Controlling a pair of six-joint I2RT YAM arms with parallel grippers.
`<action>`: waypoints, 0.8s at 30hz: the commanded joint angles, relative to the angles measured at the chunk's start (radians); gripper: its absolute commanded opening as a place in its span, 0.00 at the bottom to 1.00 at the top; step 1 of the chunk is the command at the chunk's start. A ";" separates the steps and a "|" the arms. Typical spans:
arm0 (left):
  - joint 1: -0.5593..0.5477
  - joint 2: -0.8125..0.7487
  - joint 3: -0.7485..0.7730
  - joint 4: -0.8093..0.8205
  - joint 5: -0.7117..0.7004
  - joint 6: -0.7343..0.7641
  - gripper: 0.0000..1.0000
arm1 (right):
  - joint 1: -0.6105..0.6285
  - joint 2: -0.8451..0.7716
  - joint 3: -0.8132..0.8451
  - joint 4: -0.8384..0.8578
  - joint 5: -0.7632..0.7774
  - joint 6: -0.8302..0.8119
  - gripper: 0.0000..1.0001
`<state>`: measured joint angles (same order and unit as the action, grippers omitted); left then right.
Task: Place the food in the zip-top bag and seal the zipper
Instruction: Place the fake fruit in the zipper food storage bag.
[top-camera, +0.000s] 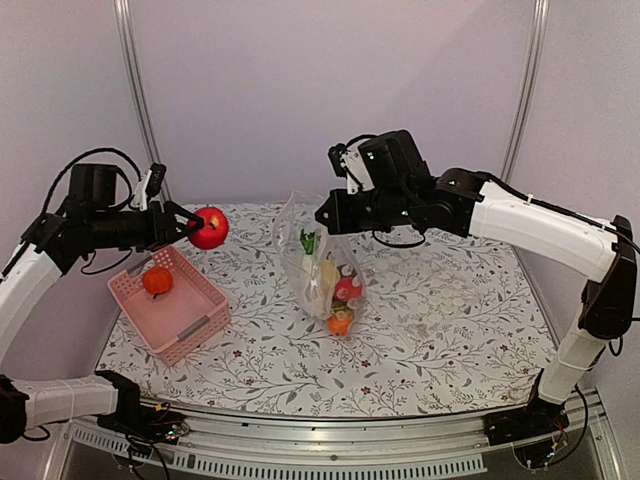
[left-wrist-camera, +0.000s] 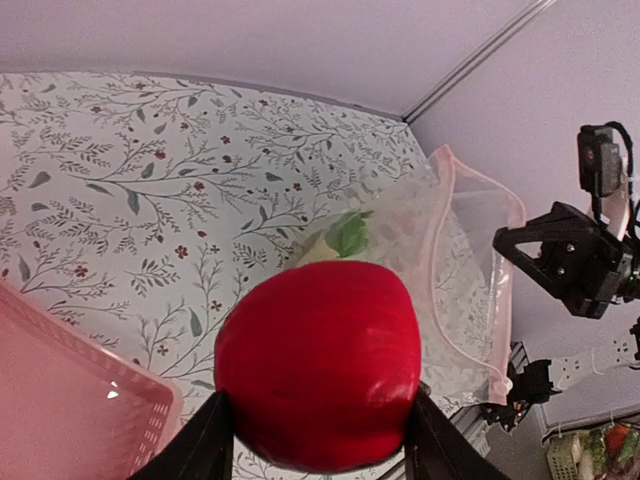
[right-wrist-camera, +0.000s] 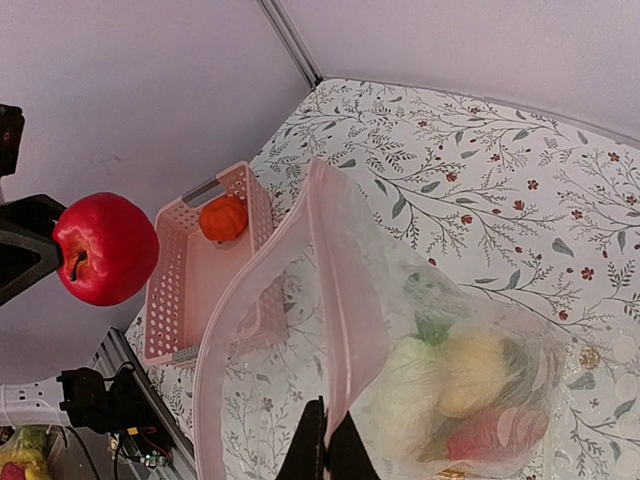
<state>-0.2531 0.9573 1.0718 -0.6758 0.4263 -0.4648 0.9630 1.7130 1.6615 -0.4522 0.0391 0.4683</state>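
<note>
While the left claw (top-camera: 197, 227) hung in the air above the flowered tablecloth (top-camera: 450, 320), its two fingers were set partway apart and pressed against either side of a red apple (top-camera: 210, 228), which they held clear of everything else. Below and slightly behind that claw sat the pink basket (top-camera: 170, 305), with one orange fruit (top-camera: 157, 281) lying in its far end. Ahead of the apple, across a stretch of bare cloth, stood the zip-top bag (top-camera: 320, 260), its mouth turned up and gaping toward the left claw. The right claw (right-wrist-camera: 325, 445) was fully closed, its fingertips pinching the zipper (right-wrist-camera: 335, 300) on the side of the mouth nearest itself, so that the strip ran up and away from the fingers and looped round the open mouth. The bag hung down from that claw to the cloth. Inside it, beneath the right claw, lay a white radish (right-wrist-camera: 410, 375) with its green leaves (top-camera: 309, 241), a yellow piece (right-wrist-camera: 472, 372), a red piece (top-camera: 349, 290) and, lowest of all, an orange piece (top-camera: 341, 322). The apple was well apart from the bag's rim, level with the right claw's fingers in the overhead view.
</note>
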 joint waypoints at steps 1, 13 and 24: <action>-0.119 0.016 0.043 0.155 0.084 -0.069 0.53 | 0.006 -0.018 0.014 -0.012 0.000 -0.011 0.00; -0.390 0.226 0.197 0.237 -0.019 -0.030 0.52 | 0.006 -0.019 0.017 -0.010 -0.006 -0.008 0.00; -0.464 0.335 0.259 0.173 -0.169 0.017 0.51 | 0.005 -0.029 0.015 -0.009 -0.003 -0.011 0.00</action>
<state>-0.6945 1.2743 1.2961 -0.4706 0.3401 -0.4786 0.9630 1.7130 1.6615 -0.4557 0.0387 0.4679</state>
